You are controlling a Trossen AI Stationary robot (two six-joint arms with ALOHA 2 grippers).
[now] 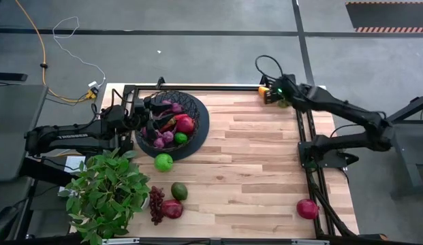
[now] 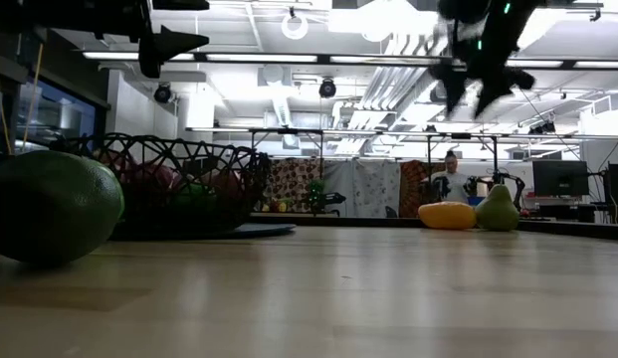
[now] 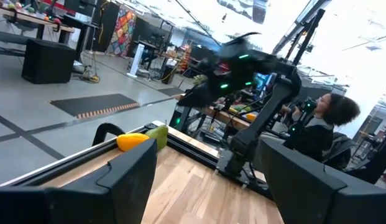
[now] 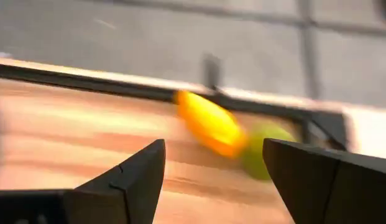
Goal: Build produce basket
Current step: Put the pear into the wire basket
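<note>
Right gripper (image 4: 211, 177) spread wide, empty, above yellow pepper (image 4: 208, 124)

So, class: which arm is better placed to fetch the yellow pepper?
Right. Its pincer hovers open above the yellow pepper at the far right corner; the left pincer is over the basket.
</note>
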